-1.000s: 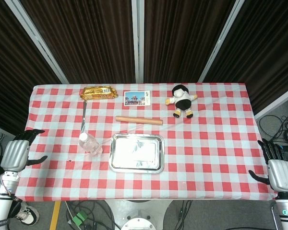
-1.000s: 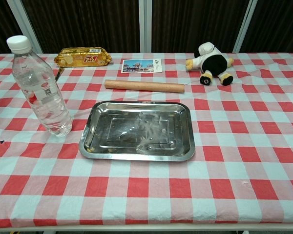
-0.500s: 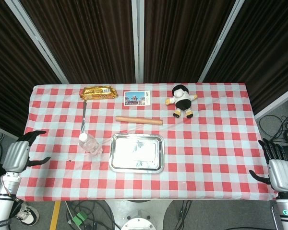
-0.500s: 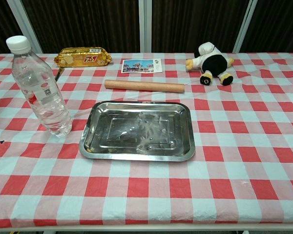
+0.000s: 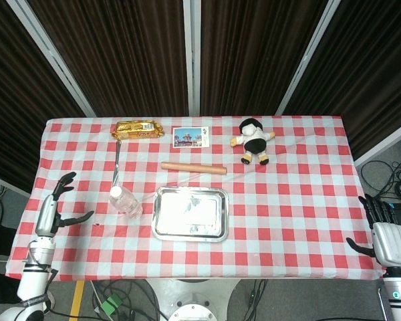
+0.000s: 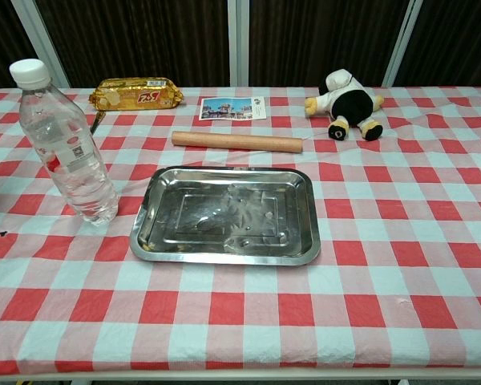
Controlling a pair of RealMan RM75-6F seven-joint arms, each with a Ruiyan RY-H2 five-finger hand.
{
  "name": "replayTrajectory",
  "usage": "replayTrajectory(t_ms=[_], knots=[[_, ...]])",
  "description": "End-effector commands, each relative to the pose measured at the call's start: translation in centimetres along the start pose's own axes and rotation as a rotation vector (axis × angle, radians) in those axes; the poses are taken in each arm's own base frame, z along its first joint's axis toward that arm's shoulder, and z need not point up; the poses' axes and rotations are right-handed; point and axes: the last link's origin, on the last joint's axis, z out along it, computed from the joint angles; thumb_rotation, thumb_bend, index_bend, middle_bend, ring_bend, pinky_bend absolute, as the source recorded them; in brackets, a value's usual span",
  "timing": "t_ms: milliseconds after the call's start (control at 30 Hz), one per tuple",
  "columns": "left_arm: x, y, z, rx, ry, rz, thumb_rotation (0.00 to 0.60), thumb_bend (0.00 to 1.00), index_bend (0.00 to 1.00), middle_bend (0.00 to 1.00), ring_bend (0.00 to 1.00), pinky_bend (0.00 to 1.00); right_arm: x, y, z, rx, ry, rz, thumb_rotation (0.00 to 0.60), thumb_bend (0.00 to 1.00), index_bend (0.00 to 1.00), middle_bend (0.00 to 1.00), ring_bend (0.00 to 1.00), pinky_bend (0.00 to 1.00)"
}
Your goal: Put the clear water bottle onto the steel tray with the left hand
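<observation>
The clear water bottle (image 5: 125,201) (image 6: 66,146) with a white cap stands upright on the checked cloth, just left of the steel tray (image 5: 190,213) (image 6: 227,215). The tray lies flat near the table's front middle with nothing in it. In the head view my left hand (image 5: 56,208) hovers over the table's left edge, fingers spread, well left of the bottle and holding nothing. My right hand (image 5: 385,235) stays off the table's right front corner, fingers apart and holding nothing. The chest view shows neither hand.
A wooden rolling pin (image 5: 194,167) (image 6: 237,142) lies behind the tray. Further back are a gold snack pack (image 5: 137,128) (image 6: 136,93), a postcard (image 5: 189,137) (image 6: 232,107) and a plush toy (image 5: 252,141) (image 6: 345,103). A thin metal utensil (image 5: 117,164) lies behind the bottle.
My left hand has moved right and forward from beside the table to over its left edge, turning so its fingers point up the table. The bottle, tray and right hand have not moved.
</observation>
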Motion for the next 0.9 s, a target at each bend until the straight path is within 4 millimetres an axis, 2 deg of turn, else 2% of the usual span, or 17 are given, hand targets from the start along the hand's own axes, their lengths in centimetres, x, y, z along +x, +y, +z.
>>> replayTrajectory(t_ms=[33, 267, 467, 533, 633, 900], knots=[[-0.8, -0.3, -0.4, -0.019, -0.017, -0.020, 0.600, 0.00, 0.16, 0.22, 0.17, 0.23, 0.0, 0.0, 0.0, -0.001, 0.000, -0.001, 0.600, 0.10, 0.06, 0.03, 0.00, 0.00], [-2.5, -0.2, -0.5, -0.027, -0.075, -0.067, 0.600, 0.00, 0.14, 0.19, 0.16, 0.22, -0.2, 0.1, 0.1, -0.006, -0.009, -0.003, 0.600, 0.10, 0.06, 0.03, 0.00, 0.00], [-4.8, 0.6, 0.6, -0.024, -0.111, -0.102, 0.600, 0.00, 0.14, 0.19, 0.16, 0.22, -0.2, 0.2, 0.2, -0.009, -0.008, -0.001, 0.600, 0.10, 0.06, 0.03, 0.00, 0.00], [-6.6, 1.7, 2.6, -0.035, -0.131, -0.112, 0.600, 0.00, 0.14, 0.19, 0.16, 0.22, -0.2, 0.2, 0.2, -0.010, -0.010, 0.000, 0.600, 0.10, 0.06, 0.03, 0.00, 0.00], [-8.2, 2.4, 3.9, -0.032, -0.139, -0.122, 0.600, 0.00, 0.14, 0.19, 0.16, 0.22, -0.3, 0.4, 0.2, -0.016, -0.012, 0.000, 0.600, 0.10, 0.06, 0.03, 0.00, 0.00], [-9.3, 2.4, 3.6, -0.031, -0.175, -0.143, 0.600, 0.00, 0.14, 0.19, 0.16, 0.22, -0.2, 0.6, 0.4, -0.024, -0.009, 0.006, 0.600, 0.10, 0.06, 0.03, 0.00, 0.00]])
